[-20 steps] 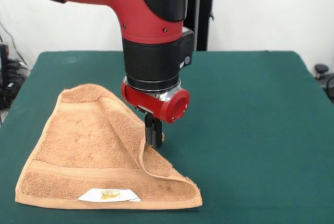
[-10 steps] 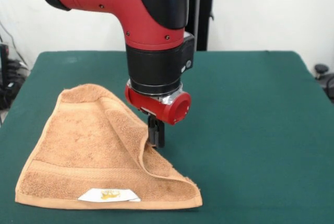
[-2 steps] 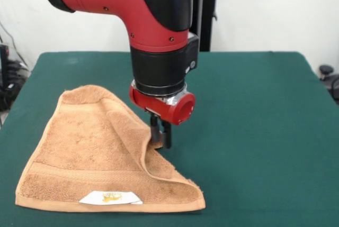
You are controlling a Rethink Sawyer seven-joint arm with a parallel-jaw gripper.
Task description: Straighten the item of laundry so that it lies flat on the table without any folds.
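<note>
The item of laundry [image 3: 85,153], an orange-tan terry towel with a white label [image 3: 111,198], lies on the left front part of the green table [image 3: 254,121]. Its right side is folded over diagonally, so it forms a rough triangle with a raised flap edge. My gripper [image 3: 160,141] points straight down at the flap's right corner. The two black fingers [image 3: 167,134] stand only slightly apart, with a bit of towel edge pinched between them just above the table.
The red and black arm [image 3: 159,42] comes down over the table's middle. A black stand [image 3: 204,10] rises behind the far edge. Bare green cloth stretches to the right of the towel.
The arm and gripper have shifted slightly to the right. The fingers now show as two with towel edge between them. The towel's shape has barely changed.
</note>
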